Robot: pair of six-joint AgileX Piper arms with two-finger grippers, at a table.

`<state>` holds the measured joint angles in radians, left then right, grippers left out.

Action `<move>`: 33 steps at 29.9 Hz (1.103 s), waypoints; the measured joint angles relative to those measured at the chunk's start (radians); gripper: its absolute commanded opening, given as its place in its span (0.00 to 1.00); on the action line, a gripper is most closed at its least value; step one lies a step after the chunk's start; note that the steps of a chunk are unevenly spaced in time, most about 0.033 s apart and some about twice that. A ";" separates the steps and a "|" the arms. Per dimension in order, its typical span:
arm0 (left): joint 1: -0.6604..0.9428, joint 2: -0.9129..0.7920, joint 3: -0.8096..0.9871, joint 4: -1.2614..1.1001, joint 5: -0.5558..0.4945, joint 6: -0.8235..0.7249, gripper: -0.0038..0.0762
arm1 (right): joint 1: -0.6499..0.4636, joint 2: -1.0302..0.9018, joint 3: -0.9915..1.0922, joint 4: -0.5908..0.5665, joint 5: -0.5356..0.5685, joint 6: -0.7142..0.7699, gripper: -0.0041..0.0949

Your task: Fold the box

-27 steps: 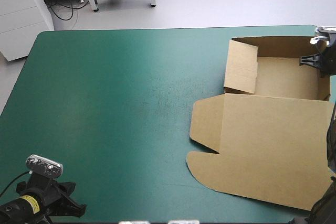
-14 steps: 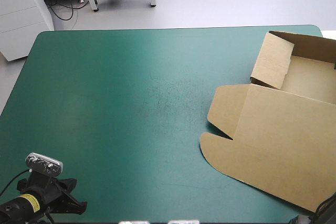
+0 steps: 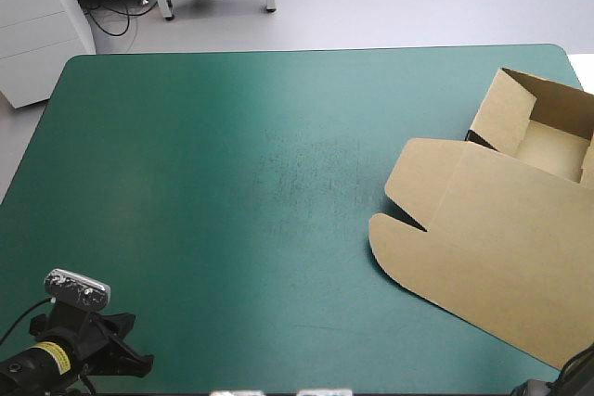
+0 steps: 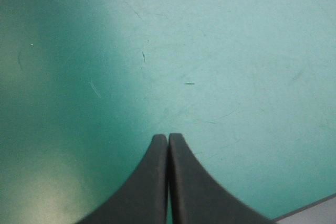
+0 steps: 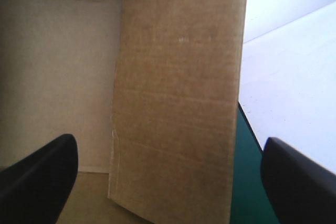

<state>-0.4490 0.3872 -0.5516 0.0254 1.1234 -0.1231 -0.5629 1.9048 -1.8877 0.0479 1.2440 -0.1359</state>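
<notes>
The box [image 3: 492, 257] slid rightward (turning slightly).

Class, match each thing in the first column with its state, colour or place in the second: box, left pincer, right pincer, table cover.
Column one:
1. box
2. left pincer
3. right pincer
4. table cover

Column two:
A. open, a wall of the box ahead of it
B. teal-green
C. shut, over bare table cover
D. open tray with the lid flat, by the table's right edge

Pairs: 1-D, 2-C, 3-A, 4-B
</notes>
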 measured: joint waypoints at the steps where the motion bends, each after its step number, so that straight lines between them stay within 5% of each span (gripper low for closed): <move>1: 0.000 0.000 0.000 0.000 0.000 0.000 0.01 | 0.000 -0.001 0.000 0.000 0.000 0.000 0.95; 6: 0.000 0.000 0.000 0.000 0.000 0.000 0.01 | 0.000 -0.007 0.000 0.005 0.000 0.000 0.82; 10: 0.000 0.000 0.000 0.000 0.001 0.000 0.01 | 0.000 -0.024 0.000 0.009 0.000 0.000 0.60; 17: 0.000 0.000 0.000 0.002 0.004 0.000 0.01 | 0.000 -0.068 0.000 0.071 0.000 -0.003 0.02; 24: 0.000 0.000 0.000 0.015 -0.002 0.000 0.01 | 0.058 -0.104 0.000 0.157 0.000 -0.057 0.03; 33: 0.000 0.000 0.000 0.015 0.002 0.000 0.01 | 0.341 -0.196 0.039 0.160 0.000 -0.066 0.03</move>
<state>-0.4490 0.3872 -0.5516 0.0405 1.1256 -0.1231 -0.2216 1.7088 -1.8487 0.2084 1.2440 -0.2021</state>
